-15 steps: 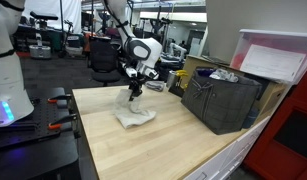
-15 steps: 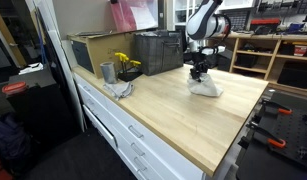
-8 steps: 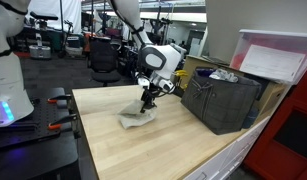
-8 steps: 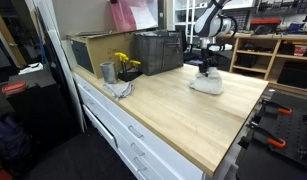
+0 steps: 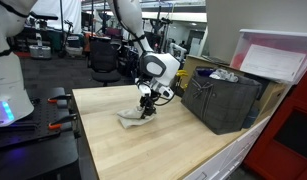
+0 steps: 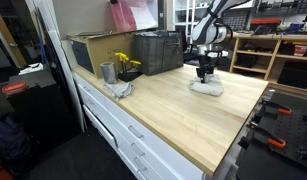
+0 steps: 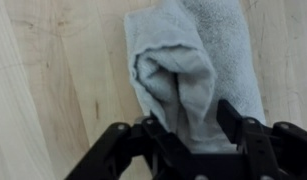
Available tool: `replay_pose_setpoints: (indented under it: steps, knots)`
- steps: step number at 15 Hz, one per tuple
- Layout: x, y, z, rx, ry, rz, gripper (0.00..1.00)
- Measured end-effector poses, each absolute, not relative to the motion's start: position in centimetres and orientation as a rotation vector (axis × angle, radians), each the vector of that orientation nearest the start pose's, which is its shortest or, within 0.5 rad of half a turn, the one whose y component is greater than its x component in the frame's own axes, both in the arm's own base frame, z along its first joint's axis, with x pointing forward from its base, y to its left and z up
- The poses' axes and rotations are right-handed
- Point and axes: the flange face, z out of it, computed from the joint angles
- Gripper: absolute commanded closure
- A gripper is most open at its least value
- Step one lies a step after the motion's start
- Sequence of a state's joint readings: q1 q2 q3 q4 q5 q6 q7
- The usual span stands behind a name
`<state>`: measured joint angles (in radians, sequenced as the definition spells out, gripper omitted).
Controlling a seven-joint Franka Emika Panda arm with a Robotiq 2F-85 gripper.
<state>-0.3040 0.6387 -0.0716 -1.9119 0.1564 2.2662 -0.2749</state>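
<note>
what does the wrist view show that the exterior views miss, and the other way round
Only the wrist view: the rolled fold and nap of the grey towel, with the fingers apart on either side of it.
Only an exterior view: the dark crate, yellow flowers, a metal cup and the white drawers.
Both: the gripper low over the towel on the wooden table.

We see two pale grey towels, the one under the gripper — crumpled, folded over itself (one edge is rolled into a thick loop) — lying in a low heap on the wooden table (image 7: 53, 80).
</note>
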Motion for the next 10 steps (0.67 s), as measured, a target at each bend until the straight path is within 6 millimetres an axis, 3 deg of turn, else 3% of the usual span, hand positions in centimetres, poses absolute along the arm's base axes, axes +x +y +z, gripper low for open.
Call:
replay_pose_setpoints:
  steps: [1,2,10]
  knots:
    - [55.5,-21.4,14.0,-2.961,0.302,0.356,0.01]
    - [55.9,-21.5,14.4,-2.975,0.286,0.334,0.00]
    - [59.1,-22.3,20.9,-3.188,0.171,-0.023,0.00]
